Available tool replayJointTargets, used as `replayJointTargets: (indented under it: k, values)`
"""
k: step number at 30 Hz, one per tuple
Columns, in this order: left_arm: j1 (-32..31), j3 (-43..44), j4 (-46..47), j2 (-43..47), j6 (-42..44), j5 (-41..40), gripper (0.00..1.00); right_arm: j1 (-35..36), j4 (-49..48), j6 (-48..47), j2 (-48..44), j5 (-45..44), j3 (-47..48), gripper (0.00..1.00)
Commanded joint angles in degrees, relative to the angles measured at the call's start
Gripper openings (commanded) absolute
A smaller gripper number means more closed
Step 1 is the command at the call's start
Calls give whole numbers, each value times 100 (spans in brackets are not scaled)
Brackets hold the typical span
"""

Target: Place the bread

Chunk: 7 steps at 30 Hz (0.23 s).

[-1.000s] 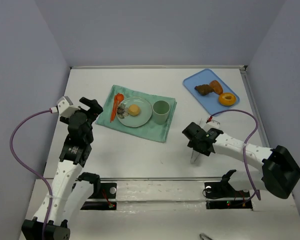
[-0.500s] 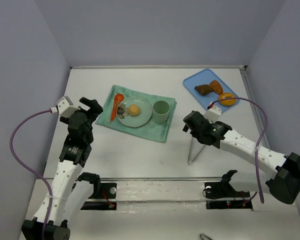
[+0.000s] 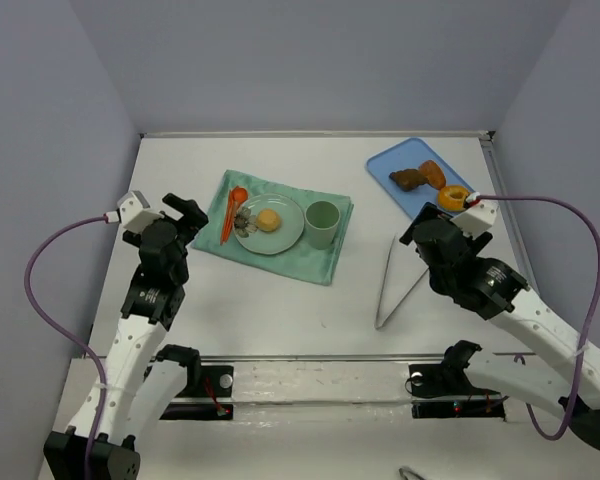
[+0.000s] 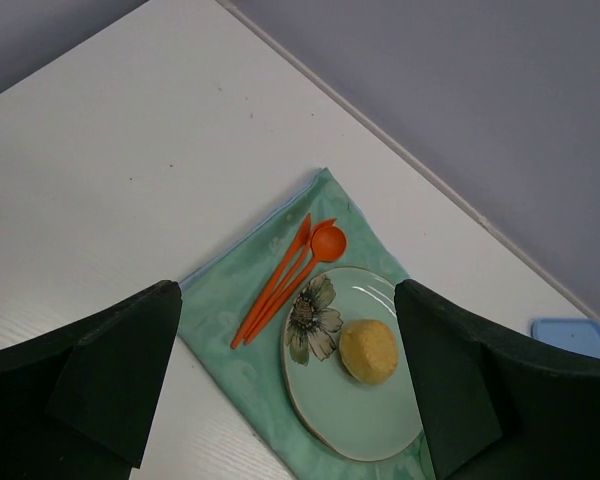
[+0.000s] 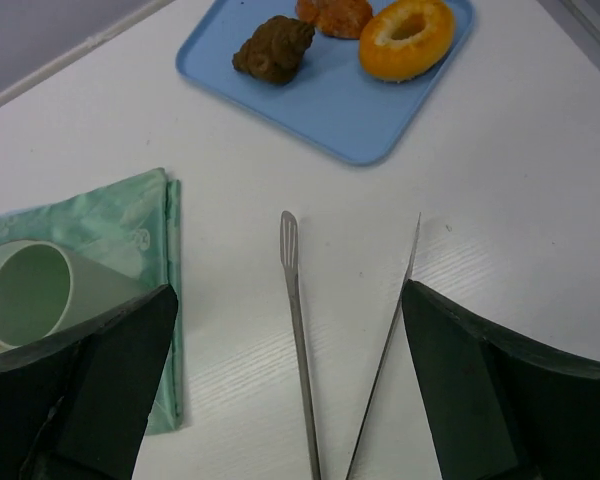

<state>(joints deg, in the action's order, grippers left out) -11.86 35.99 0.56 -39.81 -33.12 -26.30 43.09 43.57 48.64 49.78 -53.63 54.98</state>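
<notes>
The bread (image 3: 268, 219) is a small round golden bun lying on the green flowered plate (image 3: 289, 236), on a green cloth. In the left wrist view the bread (image 4: 368, 351) rests on the plate (image 4: 352, 425), right of the painted flower. My left gripper (image 3: 190, 216) hovers open left of the cloth, well short of the plate, its jaws (image 4: 287, 290) holding nothing. My right gripper (image 3: 423, 238) is open above the table, right of the cup. Metal tongs (image 3: 388, 292) lie spread on the table below it, and the tongs (image 5: 296, 310) show between its wide jaws (image 5: 288, 290).
A blue tray (image 3: 388, 166) at the back right holds an orange ring doughnut (image 3: 454, 196), a dark brown piece (image 3: 407, 178) and an orange-brown pastry (image 3: 433, 173). A green cup (image 3: 322, 223) and an orange spoon and fork (image 3: 232, 212) sit on the cloth (image 3: 315, 262).
My right gripper has opened and let go of the tongs, which now lie spread on the table. The right arm has swung back and to the right. The left arm has barely shifted.
</notes>
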Motion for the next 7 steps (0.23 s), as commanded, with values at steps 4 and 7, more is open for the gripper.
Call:
replayJointTargets:
  k: [4, 7]
  values:
    - [43, 58, 199, -53, 43, -41, 99, -29, -59, -356, 14, -412, 224, 100]
    - [43, 66, 208, -53, 34, -41, 99, -29, -68, -321, 23, -473, 180, 100]
